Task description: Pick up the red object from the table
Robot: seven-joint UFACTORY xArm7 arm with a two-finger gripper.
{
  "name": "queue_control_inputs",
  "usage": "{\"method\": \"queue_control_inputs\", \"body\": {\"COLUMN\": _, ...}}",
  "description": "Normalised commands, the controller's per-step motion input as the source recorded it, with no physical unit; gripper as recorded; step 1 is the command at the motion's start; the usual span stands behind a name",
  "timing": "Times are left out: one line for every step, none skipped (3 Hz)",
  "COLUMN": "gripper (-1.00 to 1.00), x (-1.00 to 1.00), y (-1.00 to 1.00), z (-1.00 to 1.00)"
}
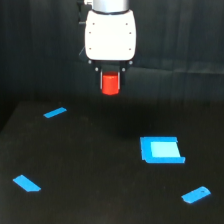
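The white-bodied arm is hanging down from the top of the exterior view, and its claw (pixel 110 80) is gripping the red object (pixel 110 84) between its short dark fingers. The fingers are pressing against the upper sides of the object, and most of the stubby red-orange block is sticking out below them. The object is hanging upright in the air, clear of the table (pixel 90 170), with the dark draped backdrop (pixel 35 50) showing behind it. It is sitting directly under the middle of the white housing.

On the black table, four blue pieces are lying flat and well apart from one another. A thin blue strip (pixel 55 113) is lying toward the exterior view's left, nearest the backdrop, and is slanting slightly. A blue rectangular piece (pixel 161 150), the widest of the four, is lying toward the exterior view's right, below and to the right of the held object. A small blue slanted piece (pixel 26 183) is resting near the lower left of the view. Another small blue piece with rounded ends (pixel 196 194) is resting near the lower right, just below the rectangular piece but not touching it. The picture is blurred, so finer shapes of these pieces are hard to tell.
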Motion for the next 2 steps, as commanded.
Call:
{"method": "queue_control_inputs", "body": {"gripper": -0.91, "x": 0.08, "y": -0.01, "z": 0.05}}
{"method": "queue_control_inputs", "body": {"gripper": -1.0, "x": 0.03, "y": -0.04, "z": 0.11}}
